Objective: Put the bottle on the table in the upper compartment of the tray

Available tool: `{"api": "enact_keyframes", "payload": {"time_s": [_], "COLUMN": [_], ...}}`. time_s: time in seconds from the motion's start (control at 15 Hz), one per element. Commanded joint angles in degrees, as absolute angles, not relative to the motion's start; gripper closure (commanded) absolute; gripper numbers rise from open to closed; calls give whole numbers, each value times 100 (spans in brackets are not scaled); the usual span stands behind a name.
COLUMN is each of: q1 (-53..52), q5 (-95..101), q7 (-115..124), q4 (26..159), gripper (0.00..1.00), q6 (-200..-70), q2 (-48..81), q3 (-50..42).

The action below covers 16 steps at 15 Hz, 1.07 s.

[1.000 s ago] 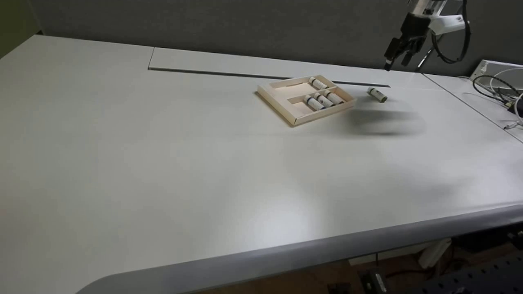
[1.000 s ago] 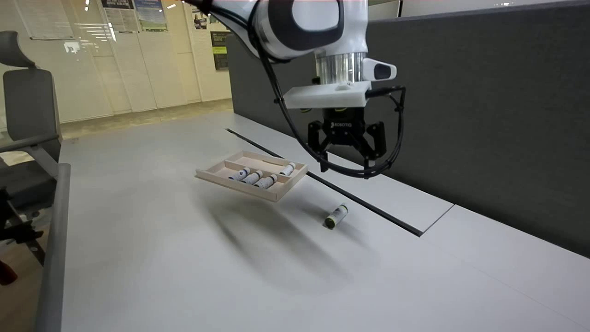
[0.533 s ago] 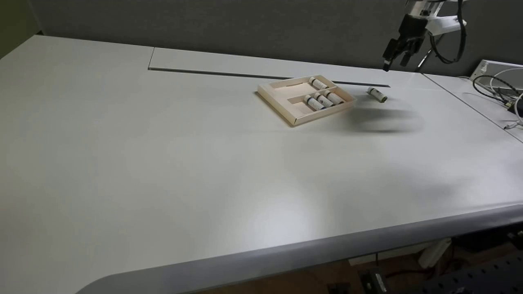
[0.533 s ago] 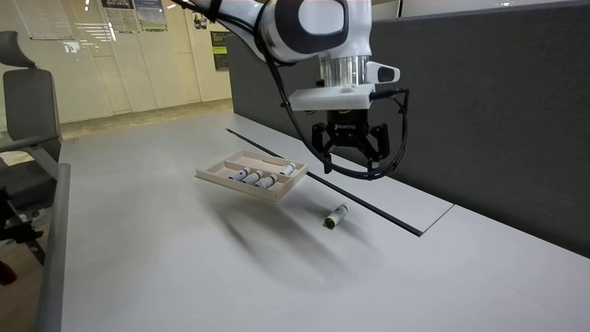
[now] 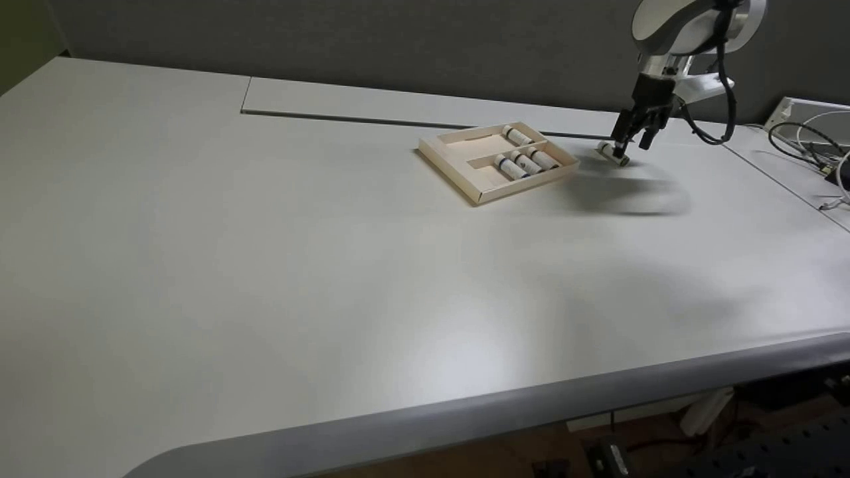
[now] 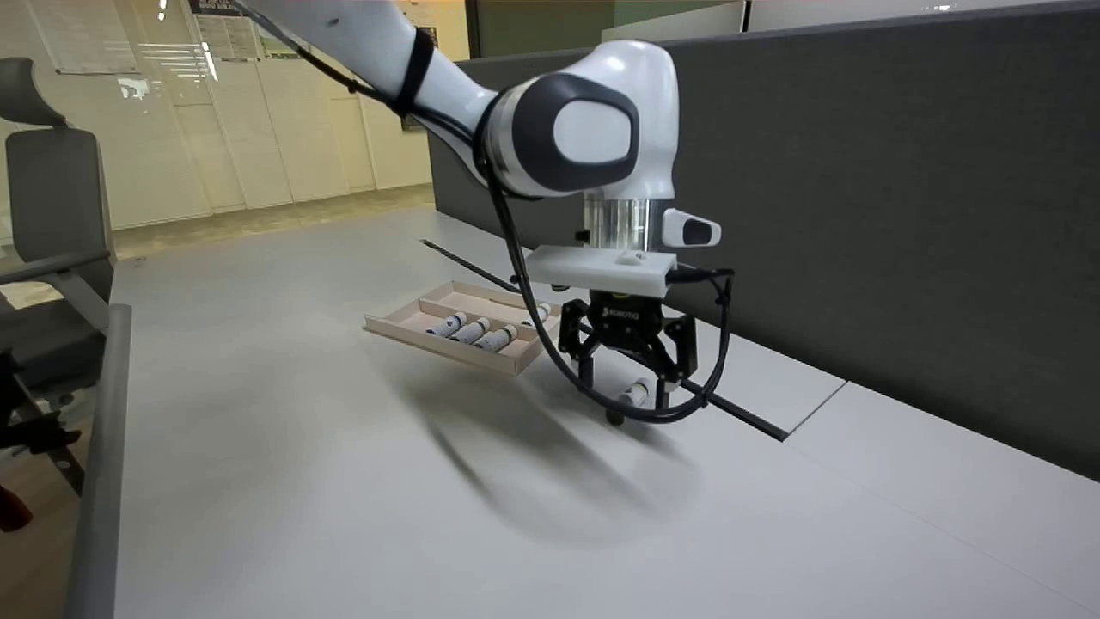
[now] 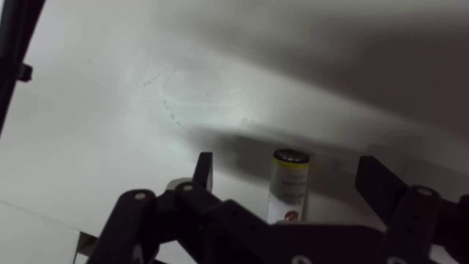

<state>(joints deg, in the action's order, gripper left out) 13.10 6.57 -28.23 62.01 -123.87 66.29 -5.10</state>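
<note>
The bottle (image 5: 604, 150), whitish with a dark end and a yellow band, lies on the white table (image 5: 299, 265) right of the tray. In the wrist view the bottle (image 7: 288, 187) lies between my spread fingers, apart from both; its lower end is hidden behind the gripper. My gripper (image 7: 285, 159) is open, low over the bottle, in both exterior views (image 5: 632, 147) (image 6: 624, 391). The finger partly covers the bottle (image 6: 634, 394). The beige tray (image 5: 528, 188) has an upper compartment (image 5: 475, 145) with one small bottle at its right end.
Three alike bottles (image 5: 524, 162) lie in a row in the tray's nearer recess. A grey partition (image 6: 859, 215) stands behind the table. A dark slot (image 6: 739, 417) runs along the table near the gripper. Cables (image 5: 813, 143) lie at the far right.
My gripper has come down from above the table to around the bottle, mostly in the last half second. It stays open. The bottle and tray have not moved.
</note>
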Motion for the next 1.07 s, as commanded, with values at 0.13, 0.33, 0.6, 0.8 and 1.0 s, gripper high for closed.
{"api": "enact_keyframes", "payload": {"time_s": [0.13,0.33,0.6,0.8,1.0], "q1": [1382,1371,1388,1440,1378], "q5": [739,739,714,619,626], "q7": [-2723,-2718,-2731,-2769,-2816], "q4": [5565,5418,5270,5192,5154], "gripper": [40,61,89,94,93], "q6": [-12214,-12209,-12089,-11724,-11459], "q2": [7097,7120,7199,7219,7139], "q3": [-445,-441,-426,-347,-271]}}
